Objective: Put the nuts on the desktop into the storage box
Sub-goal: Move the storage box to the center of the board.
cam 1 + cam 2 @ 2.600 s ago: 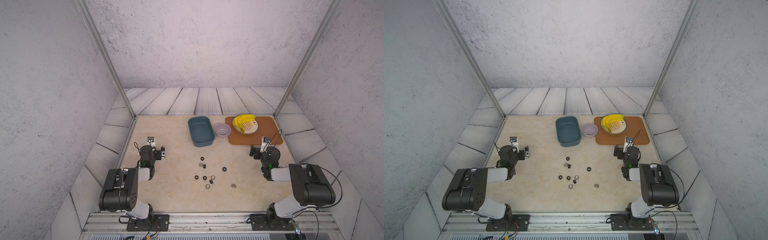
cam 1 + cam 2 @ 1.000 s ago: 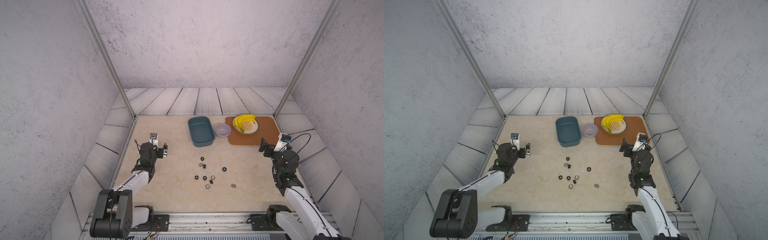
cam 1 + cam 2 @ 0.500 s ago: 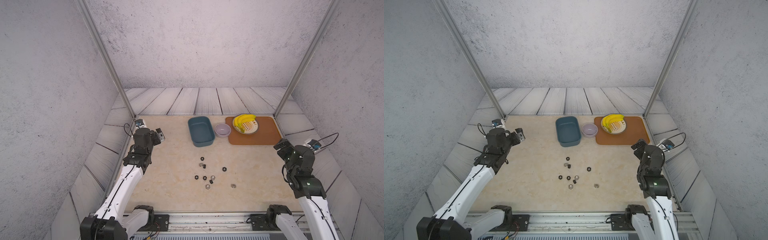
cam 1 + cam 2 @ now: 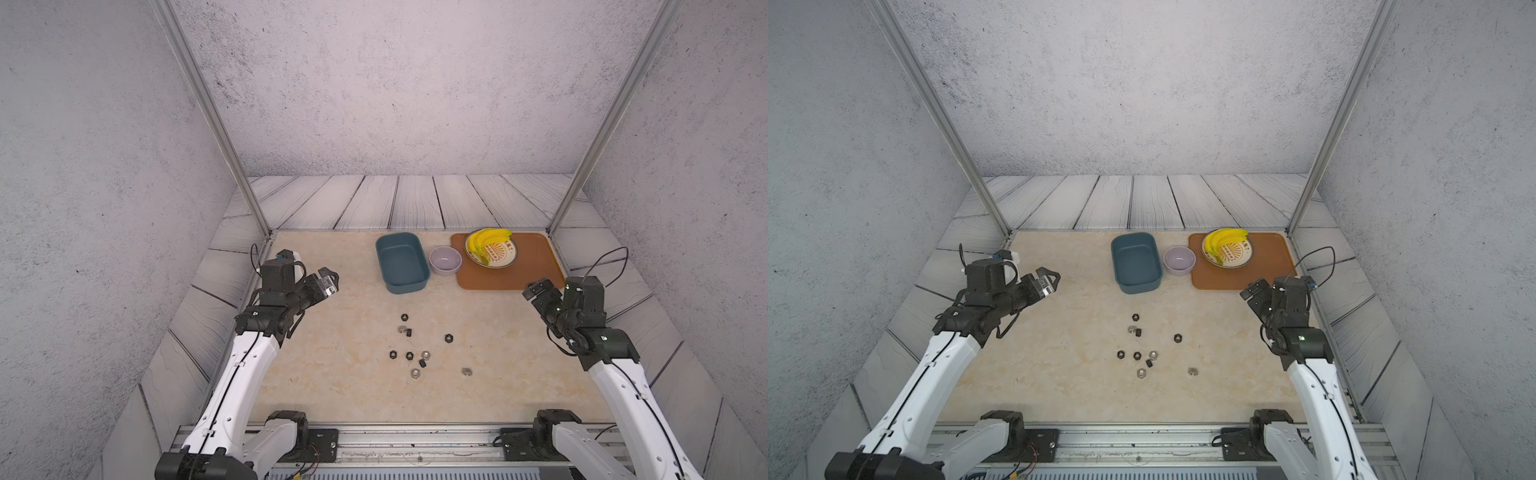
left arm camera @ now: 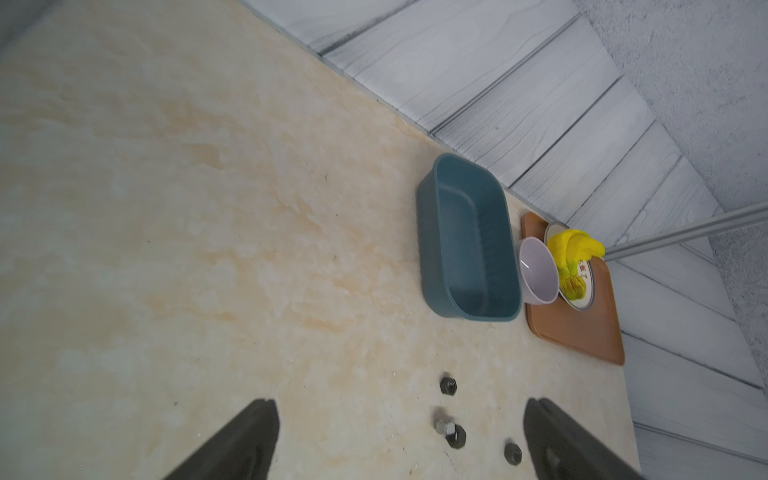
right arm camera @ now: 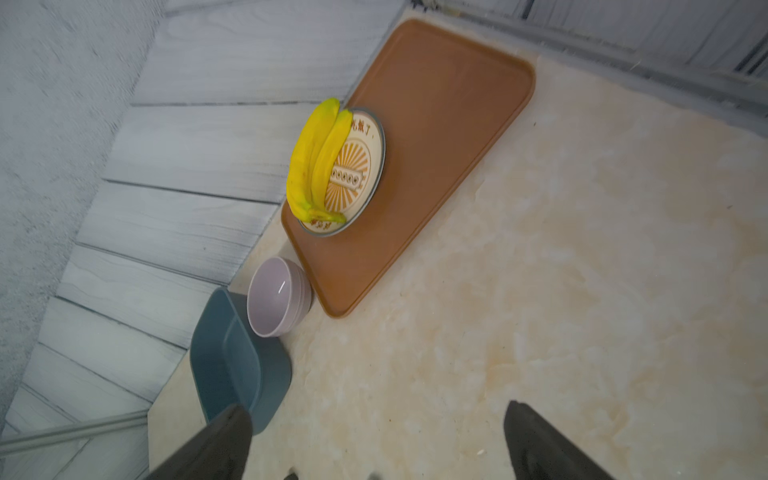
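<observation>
Several tiny black and silvery nuts (image 4: pixel 409 355) (image 4: pixel 1137 355) lie scattered on the middle of the beige desktop (image 4: pixel 332 365). Behind them, at the back, stands the teal storage box (image 4: pixel 401 259) (image 4: pixel 1136 262), with nothing inside. My left gripper (image 4: pixel 330 281) (image 4: pixel 1052 280) hovers open over the left side, well left of the box. In the left wrist view its open gripper (image 5: pixel 401 405) frames a few nuts (image 5: pixel 449 385) far below, with the box (image 5: pixel 469 241) beyond. My right gripper (image 4: pixel 542 291) (image 6: pixel 377 407) hangs open near the right edge, holding nothing.
A lilac bowl (image 4: pixel 445 259) sits just right of the box. An orange-brown tray (image 4: pixel 532 274) at the back right carries a plate (image 4: pixel 505 255) of bananas (image 4: pixel 484 241). Metal frame posts (image 4: pixel 257 212) rise at the back corners, and grey planks surround the desktop.
Both arms have unfolded and risen from low beside the table edges; the left gripper swung forward over the desktop, the right moved outward and up. Jaws stayed open; nuts have not moved.
</observation>
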Controlling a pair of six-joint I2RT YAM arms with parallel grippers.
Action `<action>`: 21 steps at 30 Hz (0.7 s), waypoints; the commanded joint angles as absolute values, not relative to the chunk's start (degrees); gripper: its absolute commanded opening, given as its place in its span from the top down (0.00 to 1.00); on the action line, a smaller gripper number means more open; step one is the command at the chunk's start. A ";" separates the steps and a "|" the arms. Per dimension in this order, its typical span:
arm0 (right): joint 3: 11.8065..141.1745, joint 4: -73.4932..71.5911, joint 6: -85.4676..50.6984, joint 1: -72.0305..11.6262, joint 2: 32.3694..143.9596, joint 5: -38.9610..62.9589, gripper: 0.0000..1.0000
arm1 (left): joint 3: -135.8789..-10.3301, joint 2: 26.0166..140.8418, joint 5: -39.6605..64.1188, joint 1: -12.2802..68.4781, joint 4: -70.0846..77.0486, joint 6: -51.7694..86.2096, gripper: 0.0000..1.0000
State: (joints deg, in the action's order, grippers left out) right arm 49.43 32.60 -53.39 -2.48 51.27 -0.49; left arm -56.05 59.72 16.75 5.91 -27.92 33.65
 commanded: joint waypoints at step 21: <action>65.18 30.05 -67.18 -25.16 79.93 2.51 0.01 | -69.76 69.18 19.19 17.32 -53.96 12.49 0.02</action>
State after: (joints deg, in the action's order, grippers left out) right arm 62.57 30.24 -64.20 -23.03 77.84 3.09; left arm -67.18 67.26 16.80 17.15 -46.65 19.88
